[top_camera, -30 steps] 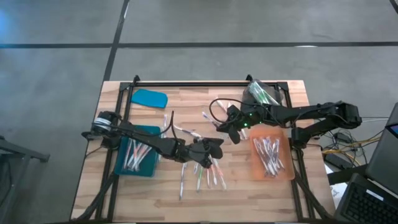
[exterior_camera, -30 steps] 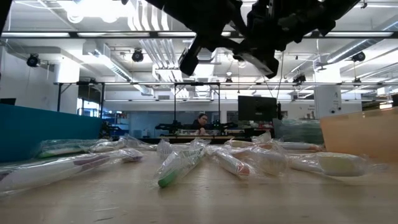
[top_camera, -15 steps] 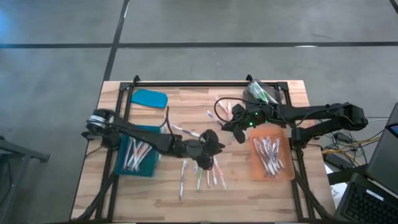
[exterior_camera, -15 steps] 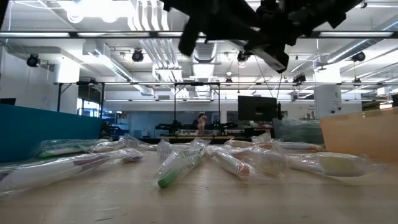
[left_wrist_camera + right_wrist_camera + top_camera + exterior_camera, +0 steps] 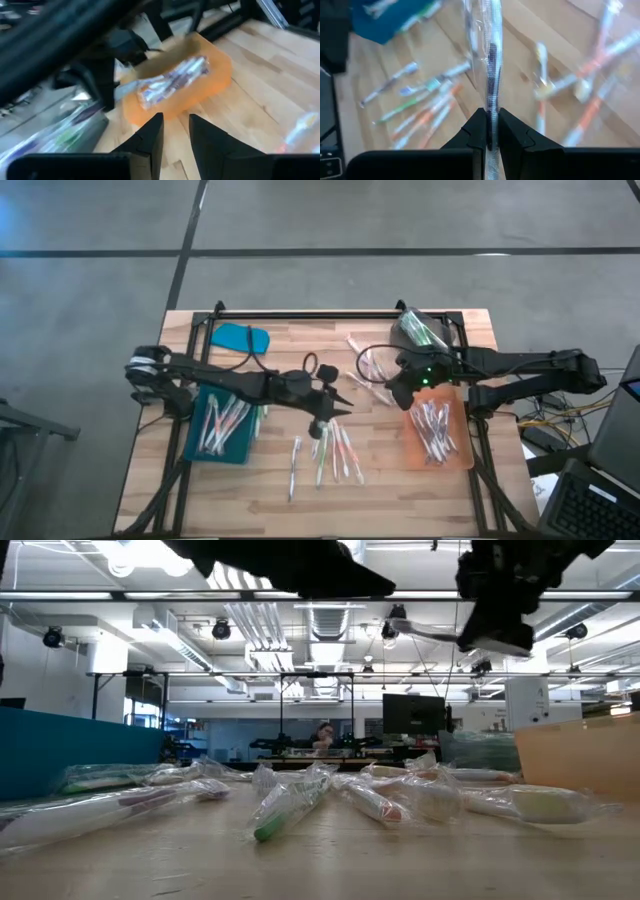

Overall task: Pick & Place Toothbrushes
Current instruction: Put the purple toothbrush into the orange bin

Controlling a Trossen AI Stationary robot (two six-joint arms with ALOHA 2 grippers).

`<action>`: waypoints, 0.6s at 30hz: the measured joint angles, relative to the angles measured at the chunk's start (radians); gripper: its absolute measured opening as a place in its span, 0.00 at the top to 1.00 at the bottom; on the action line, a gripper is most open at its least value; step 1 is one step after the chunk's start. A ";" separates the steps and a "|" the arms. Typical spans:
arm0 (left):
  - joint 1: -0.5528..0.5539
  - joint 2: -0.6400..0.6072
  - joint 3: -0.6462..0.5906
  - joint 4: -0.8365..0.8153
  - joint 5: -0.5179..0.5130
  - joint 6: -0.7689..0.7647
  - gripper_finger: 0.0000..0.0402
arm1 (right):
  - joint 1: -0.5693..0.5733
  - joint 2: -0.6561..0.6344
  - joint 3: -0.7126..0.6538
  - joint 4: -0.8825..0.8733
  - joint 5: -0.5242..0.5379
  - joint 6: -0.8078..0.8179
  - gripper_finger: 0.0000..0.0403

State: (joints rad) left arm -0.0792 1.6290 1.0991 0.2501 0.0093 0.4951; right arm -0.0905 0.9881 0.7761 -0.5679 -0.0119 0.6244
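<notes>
Gripped a wrapped toothbrush (image 5: 492, 75) in the right end effector (image 5: 491, 120), pinched near one end between fingers closed tight, with most of its length sticking out ahead. Hung above the counter (image 5: 290, 355), lifted clear of it. Found the orange tray (image 5: 460, 455) just beside and partly below this end effector, already holding a heap of toothbrushes (image 5: 432, 428). Judged the step in hand as carrying the held one over that tray and letting go.

Needed, for a clean drop, to bring the whole stick over the tray's middle first, since a long free end could catch the rim or tip out. Called for turning the wrist to lay it along the heap, lowering close, and only then opening.

Farther off toward the counter's middle, saw the loose toothbrushes (image 5: 335, 455) fanned out flat, apart from the held one. Beside them, found the left end effector (image 5: 175, 130) with a narrow gap between its fingers and nothing in it. Demanded room between the two arms. Farthest away, noted the blue tray (image 5: 190, 445), also part filled.
</notes>
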 joint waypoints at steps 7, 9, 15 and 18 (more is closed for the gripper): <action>0.028 -0.031 -0.223 0.403 -0.001 -0.092 0.81 | 0.075 -0.080 0.000 -0.123 0.078 0.127 0.94; 0.032 -0.031 -0.281 0.505 -0.001 -0.130 0.81 | 0.095 -0.092 0.000 -0.149 0.098 0.160 0.94; 0.064 -0.031 -0.403 0.725 0.028 -0.242 0.81 | 0.148 -0.098 0.000 -0.227 0.121 0.275 0.94; 0.098 -0.031 -0.423 0.749 0.130 -0.322 0.82 | 0.174 -0.097 0.000 -0.252 0.125 0.330 0.94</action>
State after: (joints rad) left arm 0.0184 1.5978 0.6761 0.9989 0.1388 0.1728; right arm 0.0838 0.8909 0.7765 -0.8196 0.1128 0.9541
